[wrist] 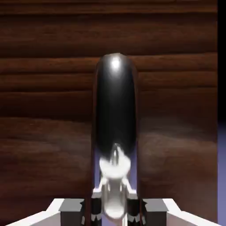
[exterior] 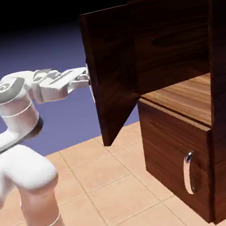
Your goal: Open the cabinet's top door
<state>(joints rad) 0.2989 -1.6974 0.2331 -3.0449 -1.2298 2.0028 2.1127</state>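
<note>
The dark walnut cabinet [exterior: 186,102] stands at the exterior view's right. Its top door [exterior: 111,73] is swung wide open toward the arm, showing the lighter wood shelf [exterior: 185,97] inside. My gripper [exterior: 84,79] reaches level from the left and meets the door's outer face at its edge. In the hand view the door's dark-looking handle [wrist: 115,119] rises large and glossy between the fingertips [wrist: 90,211], against the dark wood of the top door [wrist: 44,110]. The gripper [wrist: 114,211] is shut on that handle.
The shorter lower panel [exterior: 180,171] is closed, with its small silver handle [exterior: 189,173] facing out. A tan tiled floor [exterior: 106,179] spreads in front of the cabinet. My white arm [exterior: 22,152] rises at the lower left.
</note>
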